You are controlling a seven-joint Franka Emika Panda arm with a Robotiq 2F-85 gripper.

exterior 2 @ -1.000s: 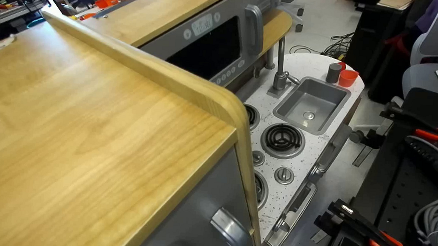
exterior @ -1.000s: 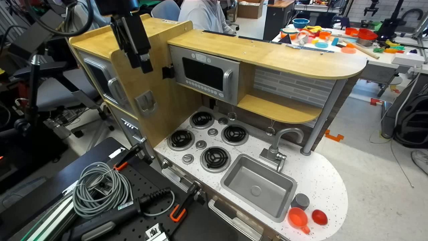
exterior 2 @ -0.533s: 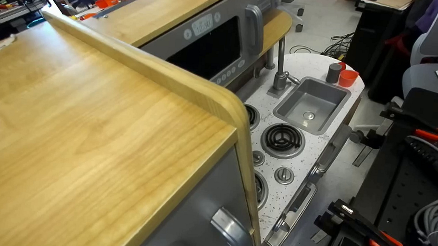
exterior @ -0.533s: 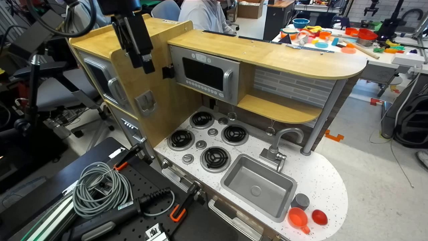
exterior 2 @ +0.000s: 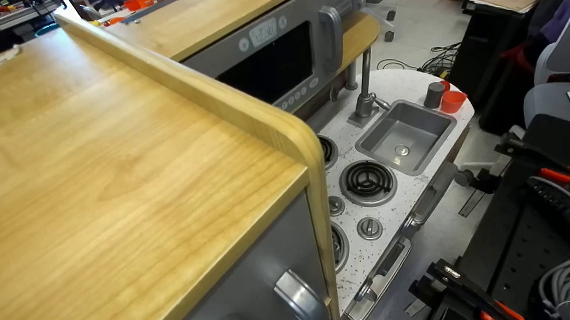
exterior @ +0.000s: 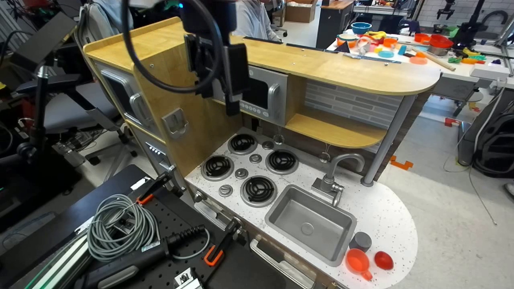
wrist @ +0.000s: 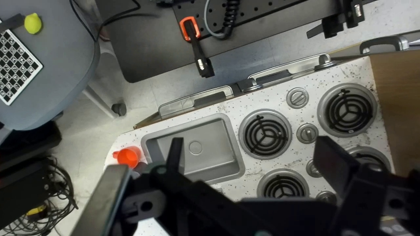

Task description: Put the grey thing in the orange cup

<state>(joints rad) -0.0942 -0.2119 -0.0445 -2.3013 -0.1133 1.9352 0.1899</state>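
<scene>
The grey thing (exterior: 360,241) stands on the white countertop between the sink corner and the orange cup. It also shows in an exterior view (exterior 2: 433,95) and, partly hidden behind my gripper, in the wrist view (wrist: 140,167). The orange cup (exterior: 356,260) stands close beside it, mouth up with its handle outward. It shows too in an exterior view (exterior 2: 453,102) and in the wrist view (wrist: 128,156). My gripper (wrist: 250,141) is open and empty, high above the stove. In an exterior view it (exterior: 220,101) hangs in front of the microwave, far from both cups.
A grey sink (exterior: 311,224) with a tap (exterior: 331,176) lies between the stove burners (exterior: 259,190) and the cups. A red bowl (exterior: 384,260) sits beside the orange cup. The microwave (exterior: 267,90), wooden shelf (exterior: 337,126) and grey post (exterior: 389,140) rise behind the counter.
In an exterior view my gripper has moved right and somewhat down, from beside the tall wooden cabinet to in front of the microwave. The grey thing and the orange cup have not moved.
</scene>
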